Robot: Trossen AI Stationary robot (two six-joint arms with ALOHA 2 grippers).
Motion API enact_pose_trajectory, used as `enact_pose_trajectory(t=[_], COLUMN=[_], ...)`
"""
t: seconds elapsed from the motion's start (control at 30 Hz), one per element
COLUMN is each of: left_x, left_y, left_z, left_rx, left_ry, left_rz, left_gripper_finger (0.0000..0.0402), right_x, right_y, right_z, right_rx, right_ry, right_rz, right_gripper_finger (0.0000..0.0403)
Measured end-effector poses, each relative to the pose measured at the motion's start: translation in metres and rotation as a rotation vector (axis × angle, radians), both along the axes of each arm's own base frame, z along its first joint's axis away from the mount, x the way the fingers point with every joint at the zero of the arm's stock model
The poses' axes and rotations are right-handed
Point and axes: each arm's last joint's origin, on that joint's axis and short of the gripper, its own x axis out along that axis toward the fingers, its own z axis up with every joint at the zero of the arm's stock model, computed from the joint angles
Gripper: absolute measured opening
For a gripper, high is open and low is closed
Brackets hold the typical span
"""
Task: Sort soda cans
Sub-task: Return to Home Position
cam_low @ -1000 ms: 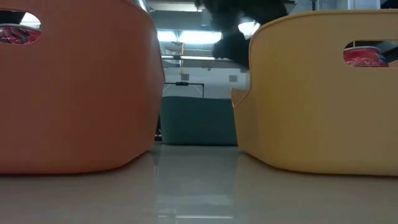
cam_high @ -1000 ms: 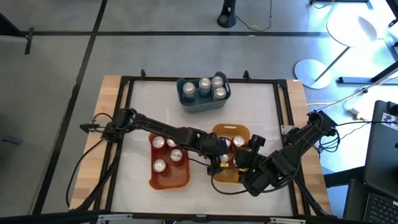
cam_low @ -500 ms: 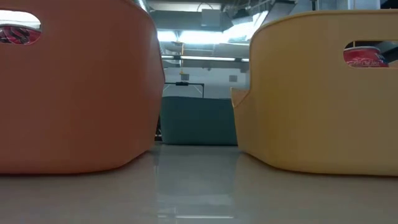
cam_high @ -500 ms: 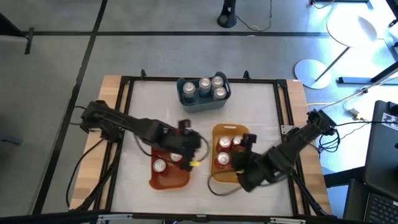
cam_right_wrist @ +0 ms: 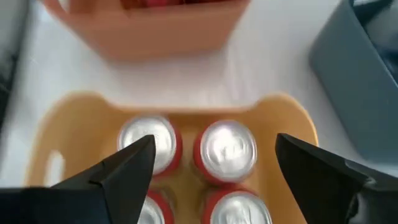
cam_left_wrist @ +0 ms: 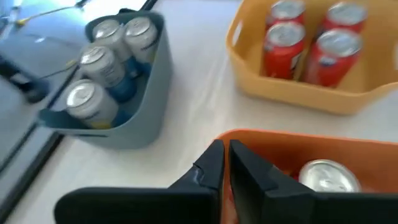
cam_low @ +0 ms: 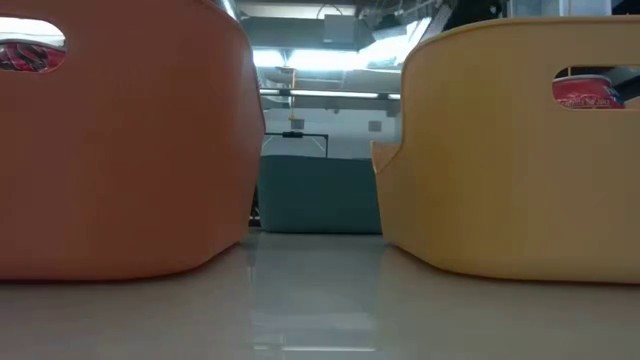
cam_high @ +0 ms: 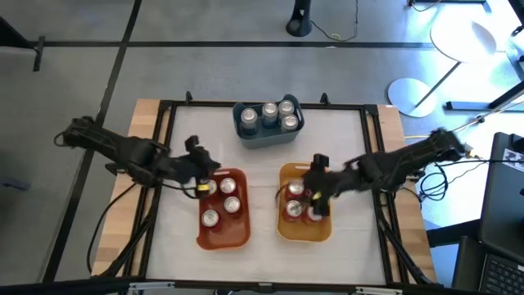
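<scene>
Three bins stand on the table. The blue bin (cam_high: pixel 267 124) at the far middle holds several silver-grey soda cans (cam_left_wrist: pixel 99 62). The orange bin (cam_high: pixel 223 229) holds silver-topped cans (cam_high: pixel 232 205). The yellow bin (cam_high: pixel 304 229) holds several red cans (cam_right_wrist: pixel 227 148). My left gripper (cam_high: pixel 201 170) is shut and holds nothing above the orange bin's far left corner (cam_left_wrist: pixel 225 146). My right gripper (cam_high: pixel 316 187) hangs open above the yellow bin, its fingers (cam_right_wrist: pixel 214 142) spread wide over the red cans and touching none.
A black frame (cam_high: pixel 168 111) runs around the white table top. There is bare table between the blue bin and the two near bins (cam_high: pixel 262 164). In the low view the orange bin (cam_low: pixel 130 140) and yellow bin (cam_low: pixel 510 150) stand close, with the blue bin (cam_low: pixel 320 195) behind.
My left gripper has gone from over the yellow bin, across the orange bin, toward the table's left and far edges. My right gripper has gone from the yellow bin's near edge toward the far edge and now hangs over that bin's cans.
</scene>
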Motion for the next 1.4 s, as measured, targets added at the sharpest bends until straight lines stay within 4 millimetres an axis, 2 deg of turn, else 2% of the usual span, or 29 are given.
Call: enact_pose_trajectory(t=[0.17, 0.3, 0.4, 0.53, 0.67, 0.77, 1.0, 1.07, 1.23, 1.4], left_x=[-0.032, -0.048, -0.054, -0.053, -0.052, -0.053, -0.057, -0.060, -0.075, -0.091], left_y=[0.011, 0.019, 0.021, 0.024, 0.029, 0.030, 0.028, 0.027, 0.031, 0.037], left_z=[-0.003, -0.005, -0.005, -0.005, -0.004, -0.004, -0.003, -0.010, -0.035, -0.055], left_rx=[-0.063, -0.052, -0.072, -0.074, -0.048, -0.067, -0.087, -0.093, -0.143, -0.145], left_ry=[-0.128, -0.149, -0.165, -0.171, -0.166, -0.168, -0.195, -0.224, -0.349, -0.491], left_rz=[-0.040, -0.044, -0.032, -0.010, 0.006, -0.009, -0.054, -0.081, -0.123, -0.144], left_gripper_finger=[0.0016, 0.0016, 0.0016, 0.0016, 0.0008, 0.0004, 0.0002, 0.0001, 0.0001, 0.0001], right_x=[-0.032, -0.050, -0.052, -0.047, -0.046, -0.046, -0.059, -0.065, -0.089, -0.114], right_y=[-0.030, -0.037, -0.038, -0.038, -0.037, -0.037, -0.040, -0.042, -0.048, -0.057], right_z=[-0.013, -0.025, -0.028, -0.030, -0.031, -0.030, -0.022, -0.018, -0.020, -0.038], right_rx=[0.156, 0.281, 0.343, 0.314, 0.287, 0.261, 0.183, 0.165, 0.186, 0.182], right_ry=[-0.241, -0.292, -0.292, -0.326, -0.306, -0.309, -0.317, -0.338, -0.469, -0.655], right_rz=[-0.026, -0.123, -0.191, -0.251, -0.188, -0.140, -0.054, -0.030, 0.036, -0.006], right_gripper_finger=[0.0330, 0.0330, 0.0330, 0.0330, 0.0322, 0.0275, 0.0059, 0.0016, 0.0030, 0.0018])
